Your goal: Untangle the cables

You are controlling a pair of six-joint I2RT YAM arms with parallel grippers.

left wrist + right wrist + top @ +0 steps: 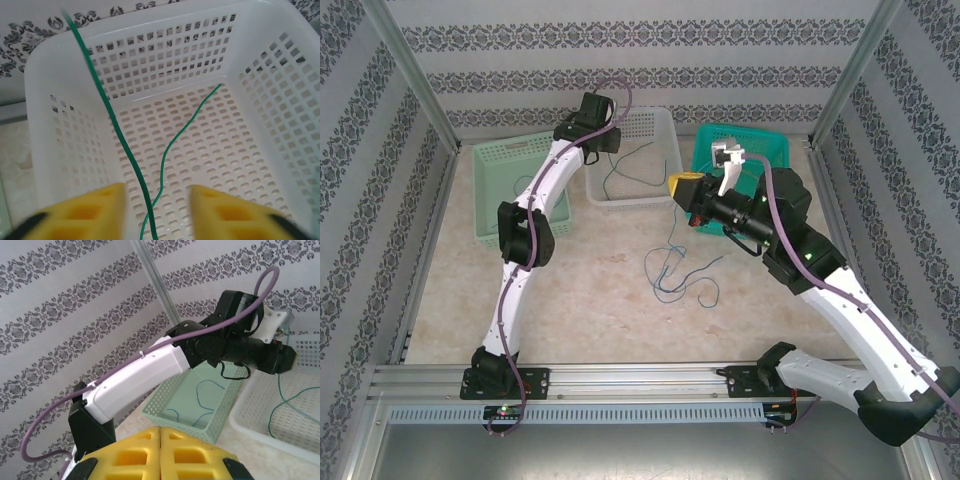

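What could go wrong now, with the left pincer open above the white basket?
The green cable runs through the open left pincer, so it may catch and be dragged out of the white basket when the arm lifts. The loose blue cables lie looped together; a pull could tighten them.

The left arm [533,190] rises from its base at the near edge of the worktop, bends at a dark elbow and reaches its white forearm toward the far side, wrist tipped downward. The left gripper [157,212] is open, with its yellow fingers [90,212] clearly apart. The right arm [860,320] doubles back from the right (its dark wrist section points left). The right gripper [160,455] has its yellow pads pressed flush together, though whether they pinch anything is hard to tell.
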